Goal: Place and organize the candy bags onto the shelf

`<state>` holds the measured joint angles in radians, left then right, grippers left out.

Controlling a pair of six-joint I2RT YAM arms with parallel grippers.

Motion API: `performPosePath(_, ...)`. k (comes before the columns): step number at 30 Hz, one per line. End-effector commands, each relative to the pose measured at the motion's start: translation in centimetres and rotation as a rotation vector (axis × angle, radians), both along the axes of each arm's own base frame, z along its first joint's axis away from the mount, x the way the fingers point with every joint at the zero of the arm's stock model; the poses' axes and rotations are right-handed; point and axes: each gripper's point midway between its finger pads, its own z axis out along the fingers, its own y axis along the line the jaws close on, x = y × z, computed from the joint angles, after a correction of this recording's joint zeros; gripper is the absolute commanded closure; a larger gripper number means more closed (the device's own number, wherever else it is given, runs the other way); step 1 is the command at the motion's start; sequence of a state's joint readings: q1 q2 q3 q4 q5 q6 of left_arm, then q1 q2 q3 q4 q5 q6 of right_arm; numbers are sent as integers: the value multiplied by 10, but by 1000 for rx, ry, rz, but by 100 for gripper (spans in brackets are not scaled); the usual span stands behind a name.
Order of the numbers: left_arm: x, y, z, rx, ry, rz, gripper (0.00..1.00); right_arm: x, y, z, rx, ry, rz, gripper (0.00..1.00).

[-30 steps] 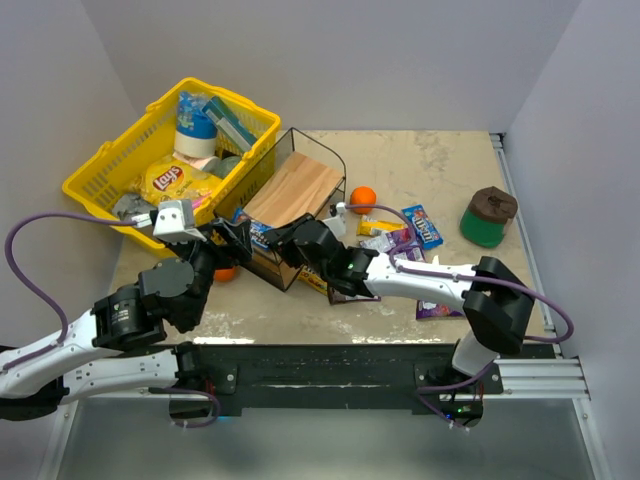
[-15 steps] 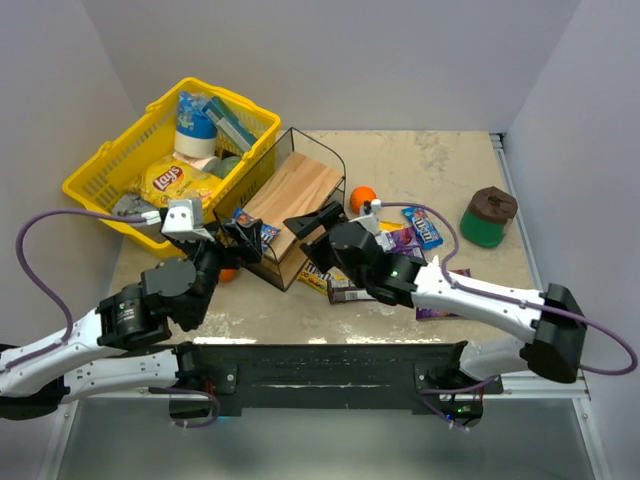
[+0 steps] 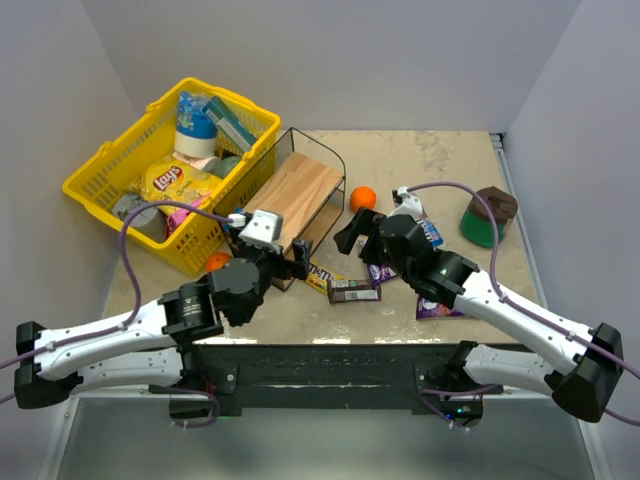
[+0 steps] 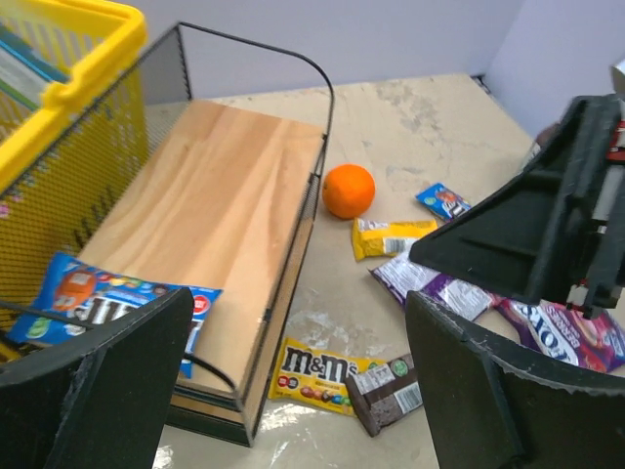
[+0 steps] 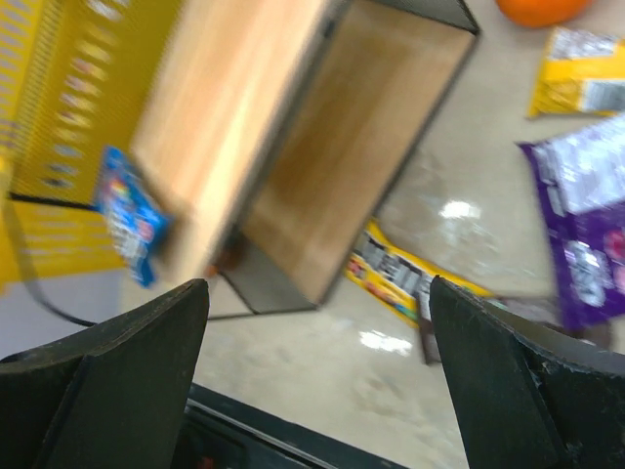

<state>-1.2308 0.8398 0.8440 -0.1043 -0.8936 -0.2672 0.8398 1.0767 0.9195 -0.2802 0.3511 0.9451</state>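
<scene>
Beige table (image 4: 420, 127), glossy blue packet (image 4: 117, 303)

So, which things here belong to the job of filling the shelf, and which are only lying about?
For the job: shelf; blue candy bag at the low end of its board; on the table, yellow M&M's bag, brown bar, yellow packet, purple packets, small blue packet.
Lying about: orange; yellow basket with Lay's bag; green and brown object.

White-shelled left arm (image 3: 100, 340) and right arm (image 3: 510, 305), black joints and jaws, looping purple cables (image 3: 125, 255), black base rail (image 3: 330, 365)
</scene>
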Motion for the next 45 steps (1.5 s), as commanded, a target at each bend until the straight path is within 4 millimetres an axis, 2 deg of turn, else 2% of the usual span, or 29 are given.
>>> performPosePath(1, -2, -42, -9, -17, 24, -122, 5, -19, -32, -51, -261, 70, 43, 2)
performPosePath(3, -8, -59, -23, -32, 103, -170, 5, -22, -43, -70, -294, 102, 18, 5)
performPosePath(6, -13, -87, -60, -30, 219, -256, 7, -28, -69, -105, -356, 196, -53, 10)
performPosePath(8, -14, -101, -88, -11, 299, -271, 9, -34, -77, -124, -360, 235, -61, 14)
performPosePath(10, -12, -111, -121, 36, 379, -281, 11, -35, -76, -134, -342, 245, -55, 19)
performPosePath(11, -13, -115, -127, 38, 402, -283, 12, -39, -79, -146, -345, 269, -48, 20)
performPosePath(13, -12, -122, -150, 86, 447, -276, 14, -39, -78, -153, -339, 280, -40, 25)
performPosePath(15, -8, -125, -159, 100, 461, -255, 16, -41, -81, -162, -348, 298, -37, 30)
performPosePath(16, -6, -126, -170, 121, 477, -243, 17, -40, -81, -163, -346, 298, -39, 31)
performPosePath(20, -1, -130, -193, 120, 518, -225, 20, -36, -87, -173, -334, 313, -43, 32)
performPosePath(28, 0, -139, -233, 138, 585, -237, 45, -33, -84, -181, -287, 322, -13, 34)
performPosePath(30, 3, -143, -236, 120, 583, -232, 50, -32, -83, -183, -286, 325, -7, 34)
performPosePath(36, 18, -128, -255, 149, 548, -120, 54, -27, -81, -190, -283, 304, 2, 35)
performPosePath(39, 16, -123, -268, 179, 558, -114, 55, -24, -79, -190, -282, 289, 11, 36)
performPosePath(45, 9, -107, -296, 263, 600, -89, 63, -22, -70, -193, -275, 298, 47, 39)
